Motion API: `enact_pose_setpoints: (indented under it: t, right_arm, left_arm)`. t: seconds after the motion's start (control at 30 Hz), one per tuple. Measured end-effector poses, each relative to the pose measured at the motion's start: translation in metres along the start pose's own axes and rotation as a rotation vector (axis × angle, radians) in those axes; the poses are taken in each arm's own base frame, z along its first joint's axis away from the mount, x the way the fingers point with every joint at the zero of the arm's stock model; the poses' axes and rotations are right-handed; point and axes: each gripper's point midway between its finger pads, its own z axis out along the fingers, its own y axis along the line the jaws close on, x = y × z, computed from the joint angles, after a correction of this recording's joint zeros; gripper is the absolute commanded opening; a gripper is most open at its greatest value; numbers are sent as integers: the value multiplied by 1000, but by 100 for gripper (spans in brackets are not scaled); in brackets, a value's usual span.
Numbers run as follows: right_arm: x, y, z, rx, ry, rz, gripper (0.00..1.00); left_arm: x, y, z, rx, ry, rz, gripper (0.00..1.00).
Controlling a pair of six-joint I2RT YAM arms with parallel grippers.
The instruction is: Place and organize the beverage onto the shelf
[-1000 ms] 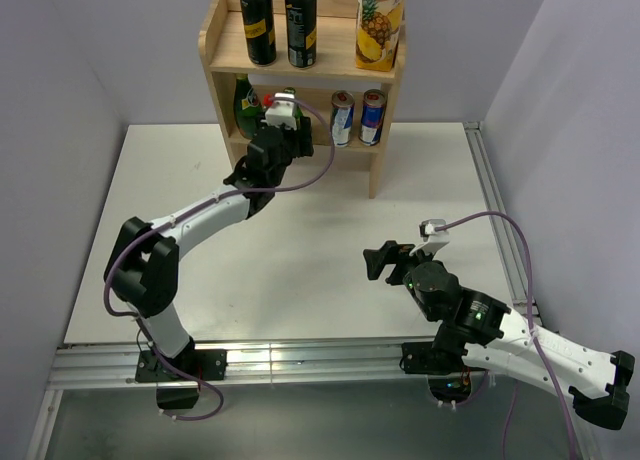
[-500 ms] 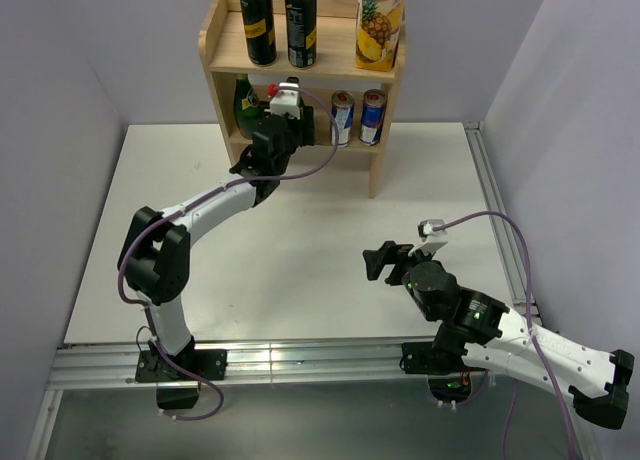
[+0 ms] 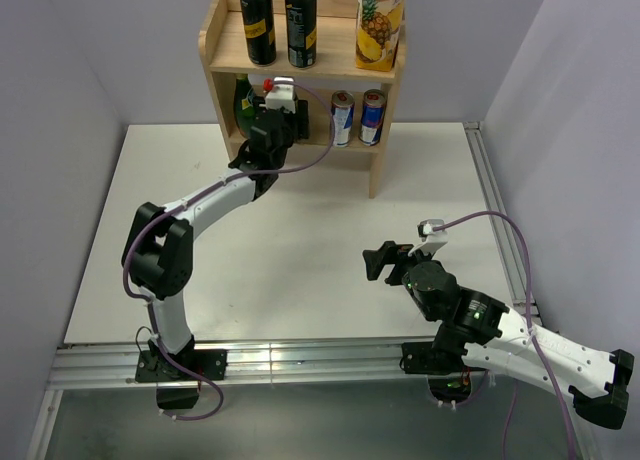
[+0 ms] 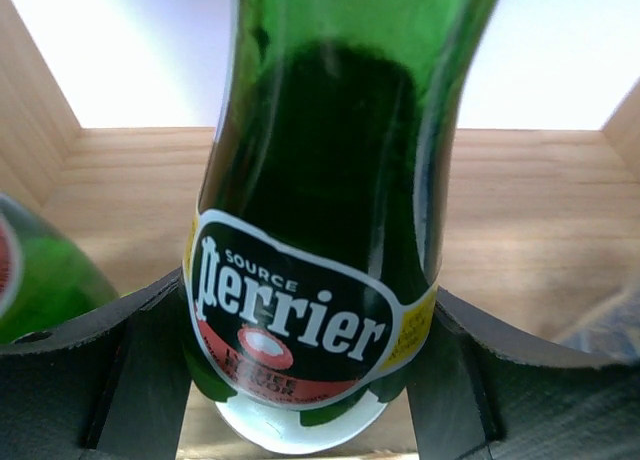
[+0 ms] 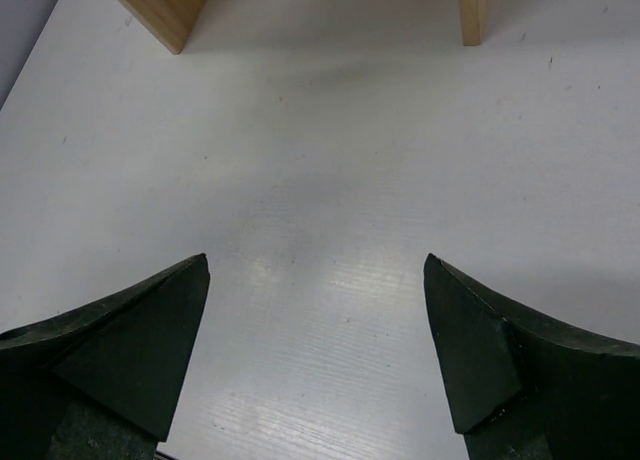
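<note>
White surface [image 3: 330, 230] carries the shelf [image 3: 385, 75] at its far edge. The shelf is light wood with two tiers and side panels. Every drink in view is on it.

Left arm [image 3: 205, 210] is stretched from the near-left base to the lower tier, wrist at the tier's opening. Right arm [image 3: 500, 330] is folded low at near right, well apart from the shelf.

Left tool [image 4: 300, 390]: mostly open, fingers [image 4: 130, 380] against both sides of the gripped green bottle [image 4: 320, 180] at label height. Right tool [image 5: 315, 340]: wide, nothing between the fingers, only bare surface below. It faces the shelf's feet.

Top tier:
- pineapple juice carton [image 3: 380, 25] upright at the right end
- left black can [image 3: 258, 22] and right black can [image 3: 301, 24] upright, side by side on the left half, yellow marks showing

Lower tier:
- second green bottle [image 3: 244, 105] upright at the far left, just beside the side panel
- gripped green bottle just right of it, inside the tier. It is upright in the left wrist view and mostly hidden by the wrist in the top view. Can't tell whether its base rests on the board.
- left slim can [image 3: 342, 118] and right slim can [image 3: 373, 117], blue and silver, upright, side by side on the right half, near the gripped bottle but apart from it
</note>
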Motion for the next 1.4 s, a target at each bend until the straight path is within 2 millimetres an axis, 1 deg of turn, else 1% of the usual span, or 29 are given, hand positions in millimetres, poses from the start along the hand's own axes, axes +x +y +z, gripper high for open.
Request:
enact_pose_setpoints:
  t: [0.13,0.27,0.3,0.33,0.37,0.4,0.43,0.47,0.53,0.57,0.67,0.83,1.0,1.07,1.23,1.3,1.4]
  right_arm:
    - [0,0,0,0,0,0,95]
    - [0,0,0,1,2,-1,95]
    - [1,0,0,1,2,-2,95]
    - [1,0,0,2,2,-2,95]
    - [1,0,0,2,3,-3,95]
    - [1,0,0,2,3,-3,95]
    - [1,0,0,2,3,-3,95]
    - [1,0,1,2,4,-3,95]
    - [1,0,1,2,4,-4,95]
    - [1,0,1,2,4,-3,95]
    - [1,0,1,2,4,-3,95]
    - [1,0,1,2,4,-3,95]
    - [1,0,0,2,3,-3,95]
    - [1,0,0,2,3,-3,95]
    - [1,0,0,2,3,-3,95]
    - [1,0,0,2,3,-3,95]
    - [1,0,0,2,3,-3,95]
  left_arm:
    - [-1,9,2,-22,-1,0,0]
    - [-1,13,3,-31,-3,-3,0]
    - [-1,13,3,-32,-2,-3,1]
    - [-1,13,3,-32,-3,-3,4]
    - [-1,13,3,-33,-3,-3,11]
    - [-1,13,3,-33,-3,-3,15]
    - [-1,13,3,-33,-3,-3,21]
    - [-1,13,3,-33,-3,-4,31]
    - [-1,13,3,-33,-3,-4,41]
    - [-1,13,3,-33,-3,-4,50]
    - [-1,13,3,-33,-3,-4,67]
    - [-1,13,3,-33,-4,-4,76]
    - [-1,13,3,-32,-15,-11,80]
    - [-3,13,3,-31,-28,-20,88]
    - [-12,13,4,-31,-65,-37,90]
    - [-15,13,3,-31,-74,-41,95]
    - [-18,13,2,-29,-82,-46,95]
